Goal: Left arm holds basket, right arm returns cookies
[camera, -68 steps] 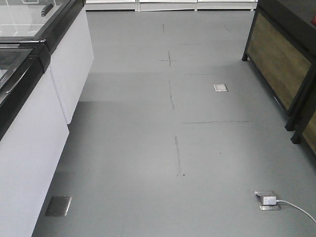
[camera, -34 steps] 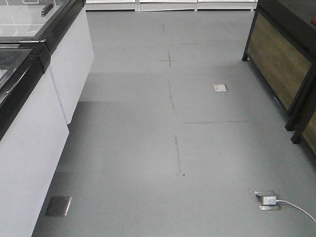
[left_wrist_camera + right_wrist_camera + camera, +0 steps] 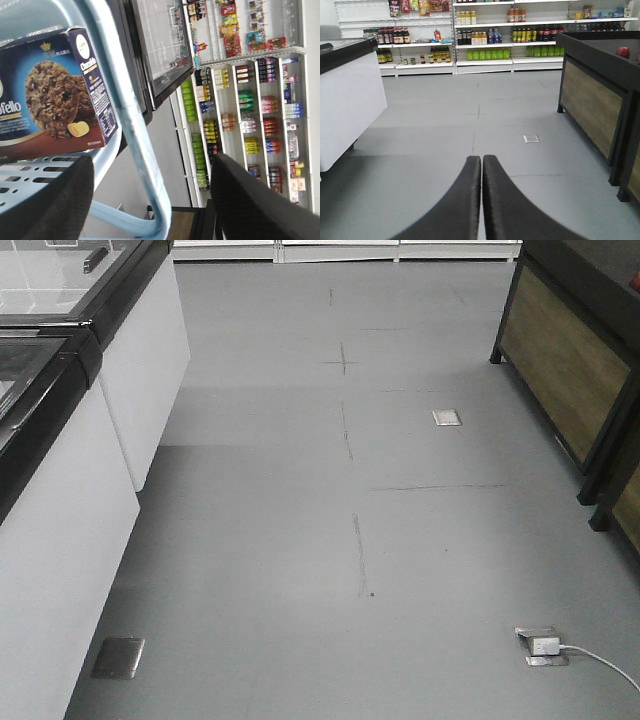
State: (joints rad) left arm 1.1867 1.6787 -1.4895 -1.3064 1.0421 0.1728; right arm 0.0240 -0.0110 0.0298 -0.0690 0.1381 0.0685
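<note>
Navy cookies box (image 3: 50, 95), choc-chip pic, seemingly in basket (image 3: 132, 135).

Blk curved fingers (image 3: 457, 205), smooth, tapered tips

Grey floor (image 3: 300, 540); white freezer cabinets (image 3: 60, 540) left; wood-panelled counter (image 3: 560, 350) right; stocked shelves (image 3: 485, 35) behind.

- Basket (image 3: 35, 167): light blue plastic, slotted wall, curved handle (image 3: 131, 135) sweeping across left wrist view.
- Cookie box (image 3: 50, 95): dark navy cardboard, big chocolate-chip cookie picture, gold stripe, maroon lower band, letters "ofello" showing. Sits inside basket, printed face toward camera, just beside handle.
- Left tool (image 3: 151, 165): black fingers spread wide, handle passing between them; contact unclear.
- Right tool (image 3: 481, 159): two long black fingers pressed flat together.
</note>
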